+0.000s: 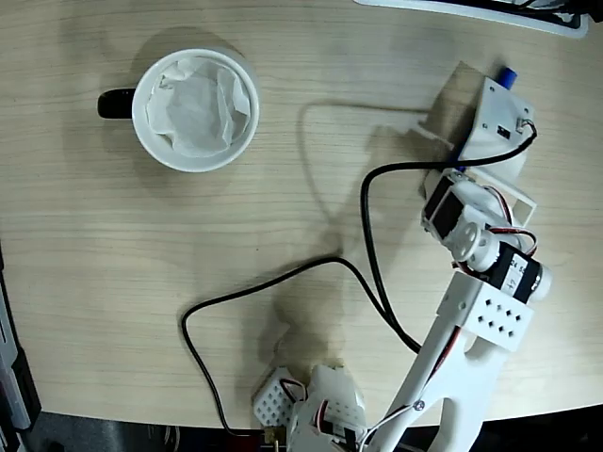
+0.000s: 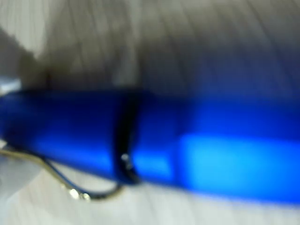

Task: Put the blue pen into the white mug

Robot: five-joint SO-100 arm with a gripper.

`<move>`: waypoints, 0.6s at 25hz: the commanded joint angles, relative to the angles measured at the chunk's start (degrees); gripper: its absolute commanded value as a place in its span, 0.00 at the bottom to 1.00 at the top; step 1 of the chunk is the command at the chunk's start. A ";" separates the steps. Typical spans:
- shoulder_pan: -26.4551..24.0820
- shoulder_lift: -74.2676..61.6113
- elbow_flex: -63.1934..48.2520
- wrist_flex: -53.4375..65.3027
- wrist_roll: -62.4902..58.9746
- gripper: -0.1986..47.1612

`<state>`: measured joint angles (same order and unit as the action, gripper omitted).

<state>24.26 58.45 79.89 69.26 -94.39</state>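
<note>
The white mug, with a black handle and crumpled white paper inside, stands upright at the upper left of the fixed view. At the right of that view my gripper is lowered over the blue pen. Only the pen's end shows past the gripper's white body, along with a blue sliver lower down. In the wrist view the blue pen fills the frame as a blurred bar lying across the wood, with its gold clip at the lower left. No fingers show clearly, so their hold is unclear. Mug and pen are far apart.
A black cable loops over the wooden table between the arm's base and the wrist. The white arm rises from the bottom edge. A dark and white object lies along the top right edge.
</note>
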 commanded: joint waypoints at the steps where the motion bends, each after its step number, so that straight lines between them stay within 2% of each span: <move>1: 0.44 0.79 0.44 0.00 -0.53 0.01; 7: 0.26 1.85 0.53 0.35 -0.09 0.01; 15: -3.08 9.23 2.46 6.42 8.44 0.01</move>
<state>21.80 60.82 80.86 74.09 -87.98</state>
